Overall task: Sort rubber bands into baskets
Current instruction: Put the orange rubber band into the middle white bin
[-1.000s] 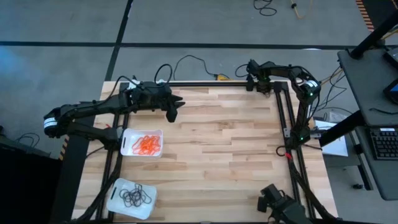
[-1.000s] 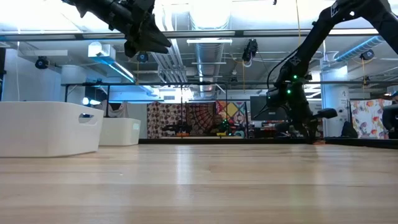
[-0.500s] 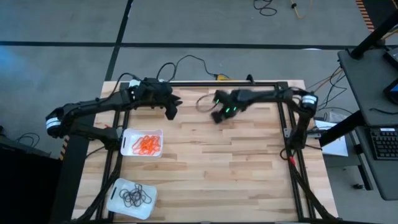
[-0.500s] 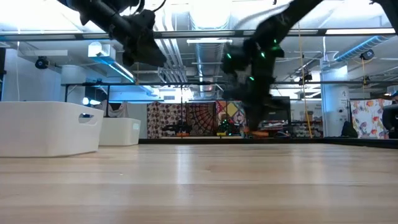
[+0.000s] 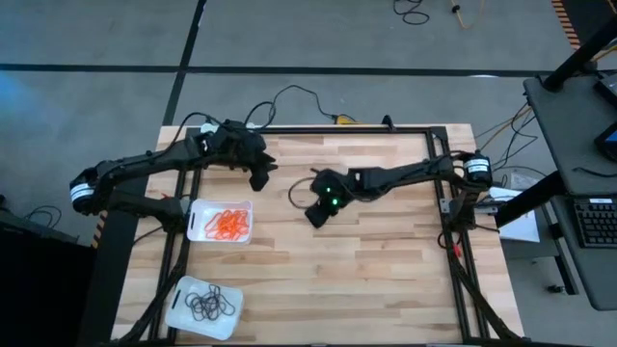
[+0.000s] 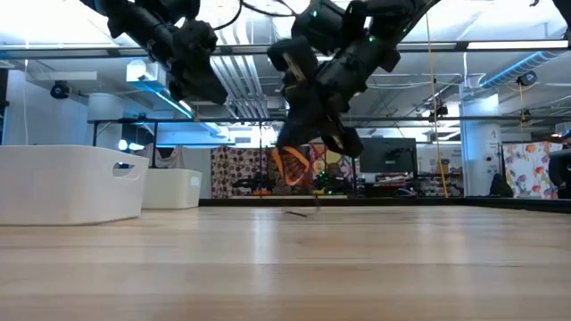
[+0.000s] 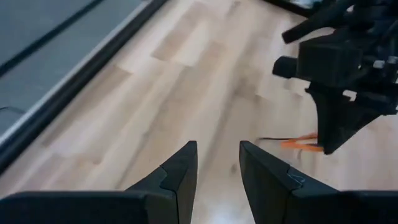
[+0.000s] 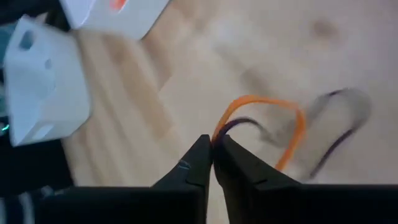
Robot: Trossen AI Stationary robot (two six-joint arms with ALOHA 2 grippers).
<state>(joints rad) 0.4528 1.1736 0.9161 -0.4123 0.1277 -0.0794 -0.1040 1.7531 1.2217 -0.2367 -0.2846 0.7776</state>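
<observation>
Pinched shut on an orange rubber band at mid-frame, the right hand could drag along the dark band tangled beside it, while the left hand, narrowly parted and holding nothing, waits at upper left.

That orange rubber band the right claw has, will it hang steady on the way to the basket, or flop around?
Likely floppy: the orange rubber band droops as a bent loop from the shut right claw. Probably very light, so it may swing. It is pinched only at one thin edge, so it could slip before the orange-band basket.
</observation>
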